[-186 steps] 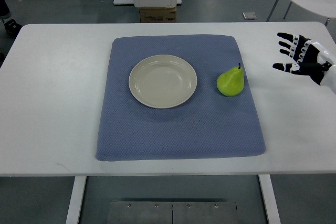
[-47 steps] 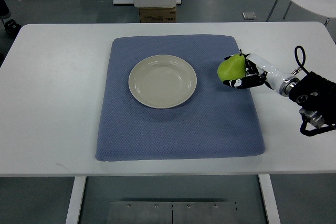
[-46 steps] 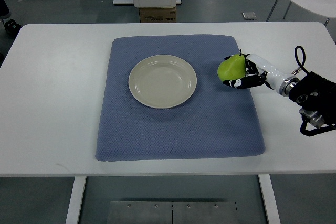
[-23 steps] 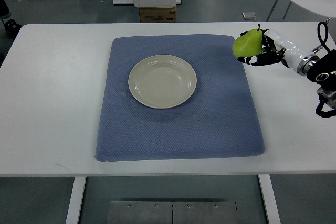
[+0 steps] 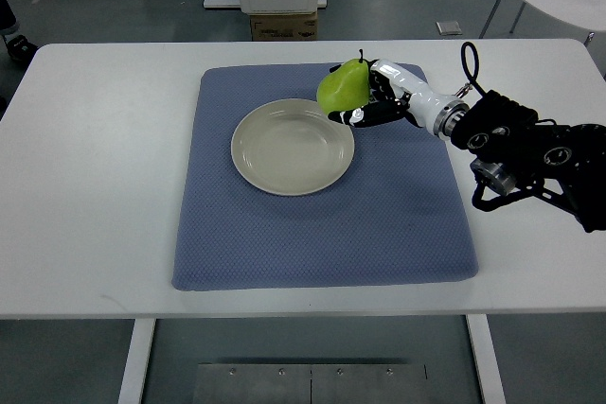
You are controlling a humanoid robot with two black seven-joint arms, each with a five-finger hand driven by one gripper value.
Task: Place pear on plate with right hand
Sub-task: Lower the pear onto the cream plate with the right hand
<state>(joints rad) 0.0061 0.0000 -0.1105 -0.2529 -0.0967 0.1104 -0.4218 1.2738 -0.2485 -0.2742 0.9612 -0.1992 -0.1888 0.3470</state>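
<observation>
The right hand [image 5: 371,104] has its fingers curled around the pear [image 5: 343,89], holding it in the air just above the upper-right rim of the plate [image 5: 293,147], near the frame's centre. Released here, the rounded fruit could strike the rim and roll onto the blue mat [image 5: 322,224]. The pear is bright green, smooth, stem up.
</observation>
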